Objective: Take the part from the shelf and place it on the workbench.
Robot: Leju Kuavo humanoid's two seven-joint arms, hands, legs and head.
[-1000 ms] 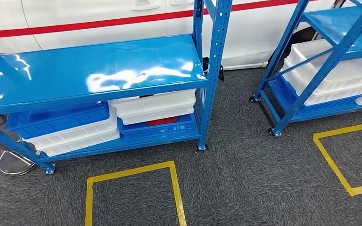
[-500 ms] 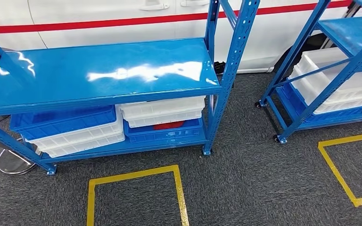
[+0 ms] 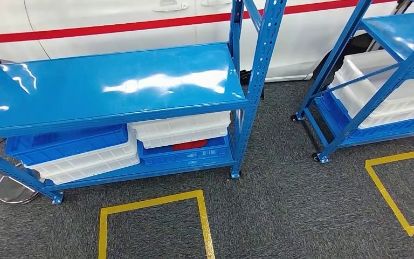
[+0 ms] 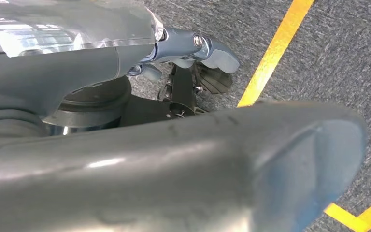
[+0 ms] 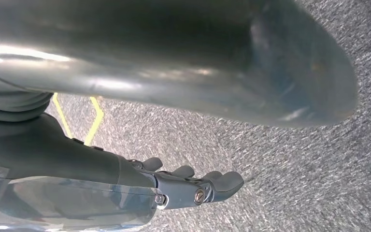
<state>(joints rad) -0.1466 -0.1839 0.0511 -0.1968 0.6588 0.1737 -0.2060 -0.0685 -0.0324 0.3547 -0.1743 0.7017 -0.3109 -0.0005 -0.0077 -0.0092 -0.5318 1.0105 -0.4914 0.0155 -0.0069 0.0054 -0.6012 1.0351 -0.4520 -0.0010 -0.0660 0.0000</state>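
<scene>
A blue metal shelf (image 3: pixel 113 86) stands in front of me in the head view, its glossy middle board bare. On its bottom level sit a blue bin (image 3: pixel 64 143) on white bins (image 3: pixel 86 162), and stacked white bins (image 3: pixel 180 127) on another blue bin (image 3: pixel 186 154). Something red (image 3: pixel 190 144) shows inside that blue bin, mostly hidden by the white bins. My left hand (image 4: pixel 188 164) hangs above the grey carpet and holds nothing, its fingers (image 4: pixel 207 48) loosely bent. My right hand (image 5: pixel 174 63) hangs the same way, its fingers (image 5: pixel 198 186) apart and empty.
A second blue shelf (image 3: pixel 356 70) with white bins (image 3: pixel 383 81) stands at the right on castors. Yellow tape squares (image 3: pixel 153 224) (image 3: pixel 401 189) mark the carpet before each shelf. A white panel with a red stripe (image 3: pixel 113 24) runs behind. A chrome round base (image 3: pixel 16 189) sits at the left.
The whole picture has shifted a little, so the camera moved: the shelf's right post now lies further right than a second ago. Nothing on the shelves has moved.
</scene>
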